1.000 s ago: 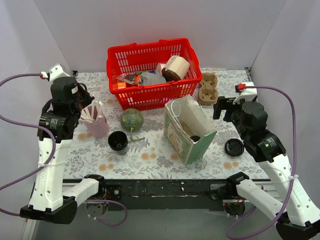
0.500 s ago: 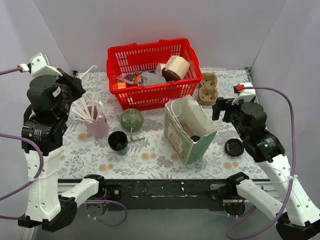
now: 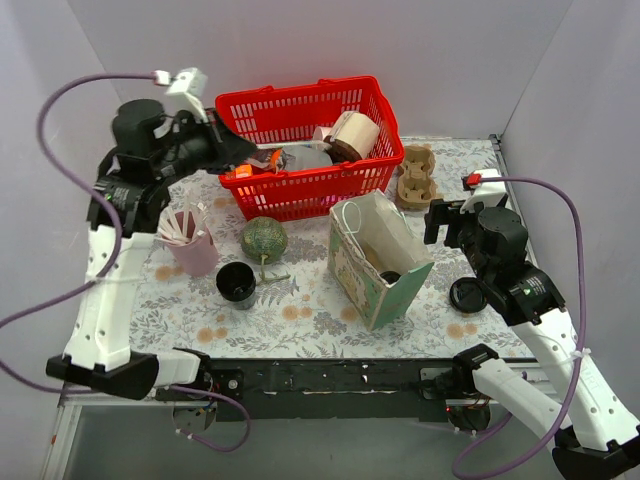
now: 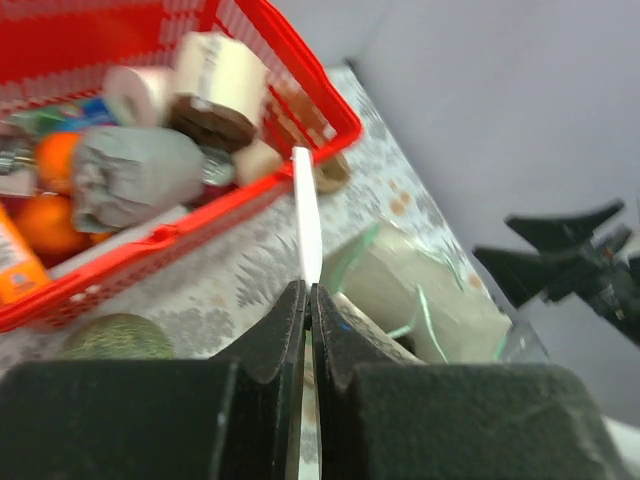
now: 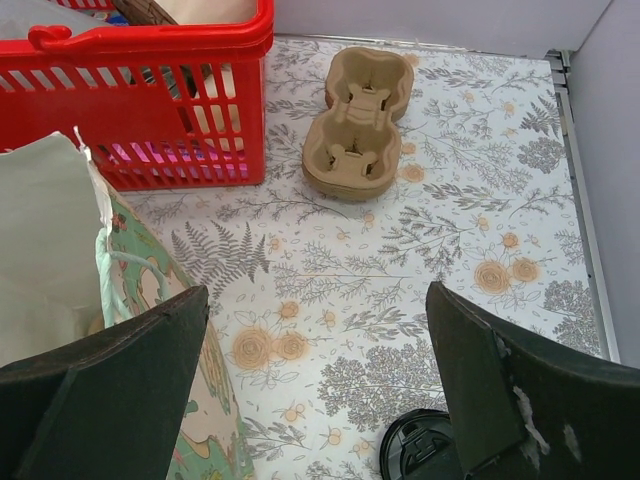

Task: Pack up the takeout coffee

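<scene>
- Left gripper [image 4: 307,300], at the upper left of the top view, has its jaws pressed together on a thin white straw [image 4: 307,215]. It hangs over the left end of the red basket [image 3: 300,195].
- Right gripper [image 5: 315,330] is spread wide and holds nothing. It hovers just right of the bag, at centre right of the top view.
- Paper bag [image 3: 352,268] stands open-mouthed at centre right, so it lies down and to the right of the left gripper, with the basket's front wall between them. The right arm is much nearer to it, but the left one carries the load.
- Black cup [image 3: 237,283] sits on the table at lower centre-left, outside the bag and not yet packed.
- Straw's long axis runs straight out from the fingertips towards the top of the wrist frame. I judge it needs swinging right and tipping down to enter the bag's mouth.
</scene>
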Tool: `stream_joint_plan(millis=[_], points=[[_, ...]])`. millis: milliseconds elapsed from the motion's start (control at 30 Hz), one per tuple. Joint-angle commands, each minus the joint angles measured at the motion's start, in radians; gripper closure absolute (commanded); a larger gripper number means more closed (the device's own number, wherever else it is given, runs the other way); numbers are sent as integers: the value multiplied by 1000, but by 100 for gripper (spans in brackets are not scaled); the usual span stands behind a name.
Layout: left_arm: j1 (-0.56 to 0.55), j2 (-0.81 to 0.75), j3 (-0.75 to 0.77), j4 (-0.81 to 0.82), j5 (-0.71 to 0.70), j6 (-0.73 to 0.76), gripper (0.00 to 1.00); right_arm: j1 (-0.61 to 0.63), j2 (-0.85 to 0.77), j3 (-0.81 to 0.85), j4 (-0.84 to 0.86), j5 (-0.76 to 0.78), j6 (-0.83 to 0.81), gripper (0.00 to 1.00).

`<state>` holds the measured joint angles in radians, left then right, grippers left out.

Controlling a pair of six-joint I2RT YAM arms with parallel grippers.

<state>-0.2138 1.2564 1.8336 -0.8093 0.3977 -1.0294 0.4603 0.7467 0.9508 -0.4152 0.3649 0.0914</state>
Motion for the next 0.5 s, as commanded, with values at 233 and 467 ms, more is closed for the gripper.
stream_joint_plan(millis=[233, 467], points=[[-432, 167, 180, -109, -31, 181, 100, 0, 25, -17, 41, 29, -35, 3], [-561, 173, 202, -258, -163, 371, 100, 0, 23, -23, 38, 23, -42, 3]])
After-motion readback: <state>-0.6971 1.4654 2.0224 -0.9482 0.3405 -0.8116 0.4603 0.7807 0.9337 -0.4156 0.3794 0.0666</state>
